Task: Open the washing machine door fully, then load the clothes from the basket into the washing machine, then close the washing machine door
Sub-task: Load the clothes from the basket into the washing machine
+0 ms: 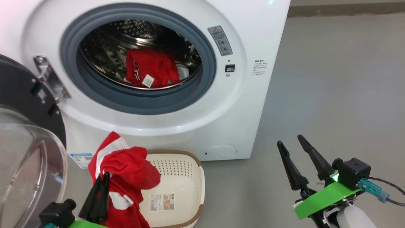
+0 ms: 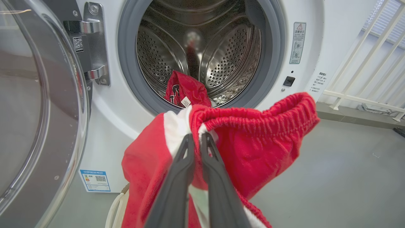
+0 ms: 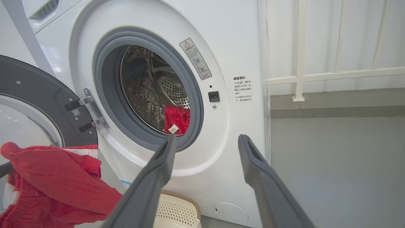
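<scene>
The white washing machine (image 1: 246,95) stands with its door (image 1: 22,152) swung wide to the left, glass bowl facing me. One red garment (image 1: 152,68) lies inside the steel drum (image 2: 202,47). My left gripper (image 1: 102,178) is shut on a second red garment with white stripes (image 1: 126,171), holding it up above the cream basket (image 1: 190,186), below the drum opening. In the left wrist view the gripper (image 2: 197,139) pinches the garment (image 2: 253,139) near its waistband. My right gripper (image 1: 292,143) hangs open and empty over the floor to the right, with its fingers (image 3: 158,171) apart.
Bare grey floor (image 1: 332,79) spreads to the right of the machine. A white railing (image 3: 316,76) runs along the wall behind. The basket bottom shows a paper label (image 1: 163,202). The open door takes up the room at the left.
</scene>
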`<state>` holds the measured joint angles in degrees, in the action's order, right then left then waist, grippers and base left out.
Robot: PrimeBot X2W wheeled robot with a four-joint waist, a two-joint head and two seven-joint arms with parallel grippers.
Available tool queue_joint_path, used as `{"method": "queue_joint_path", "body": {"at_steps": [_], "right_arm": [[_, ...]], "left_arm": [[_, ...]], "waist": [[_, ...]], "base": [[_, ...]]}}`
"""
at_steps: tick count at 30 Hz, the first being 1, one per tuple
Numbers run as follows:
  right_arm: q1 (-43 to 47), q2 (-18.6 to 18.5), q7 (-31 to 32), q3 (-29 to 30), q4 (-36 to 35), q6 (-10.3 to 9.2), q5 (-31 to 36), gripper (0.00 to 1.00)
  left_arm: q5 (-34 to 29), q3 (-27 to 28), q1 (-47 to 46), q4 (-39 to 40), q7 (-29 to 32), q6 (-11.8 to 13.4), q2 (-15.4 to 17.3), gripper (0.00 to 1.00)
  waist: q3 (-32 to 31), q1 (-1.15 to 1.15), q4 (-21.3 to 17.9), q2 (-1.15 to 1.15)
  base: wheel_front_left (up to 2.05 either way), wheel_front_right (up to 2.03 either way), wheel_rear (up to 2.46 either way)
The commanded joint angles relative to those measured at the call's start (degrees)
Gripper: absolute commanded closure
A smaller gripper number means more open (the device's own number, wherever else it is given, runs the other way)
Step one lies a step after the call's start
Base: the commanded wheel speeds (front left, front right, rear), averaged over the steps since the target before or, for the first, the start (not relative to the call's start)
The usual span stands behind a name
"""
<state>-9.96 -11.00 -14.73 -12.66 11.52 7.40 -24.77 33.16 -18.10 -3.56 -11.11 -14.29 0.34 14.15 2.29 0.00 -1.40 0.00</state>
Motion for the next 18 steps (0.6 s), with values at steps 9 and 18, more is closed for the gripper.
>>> {"method": "queue_joint_path", "body": {"at_steps": [9, 18], "right_arm": [[0.79, -0.86, -0.27, -1.12, -1.45, 0.09, -0.55, 0.0], [1.13, -1.42, -0.27, -0.34, -1.54, 0.09, -0.4, 0.0]], "left_arm": [[-1.7, 3.49, 0.43, 5.29, -0.71, 1.04, 0.84, 1.0], [-2.45, 4.16, 1.23, 8.21, -0.71, 1.86, 0.72, 1.0]], "waist": [[-1.42, 0.0, 1.06, 0.0], [-1.7, 0.0, 0.82, 0.0]], "base": [[0.0, 0.0, 0.0], [0.0, 0.0, 0.0]]}}
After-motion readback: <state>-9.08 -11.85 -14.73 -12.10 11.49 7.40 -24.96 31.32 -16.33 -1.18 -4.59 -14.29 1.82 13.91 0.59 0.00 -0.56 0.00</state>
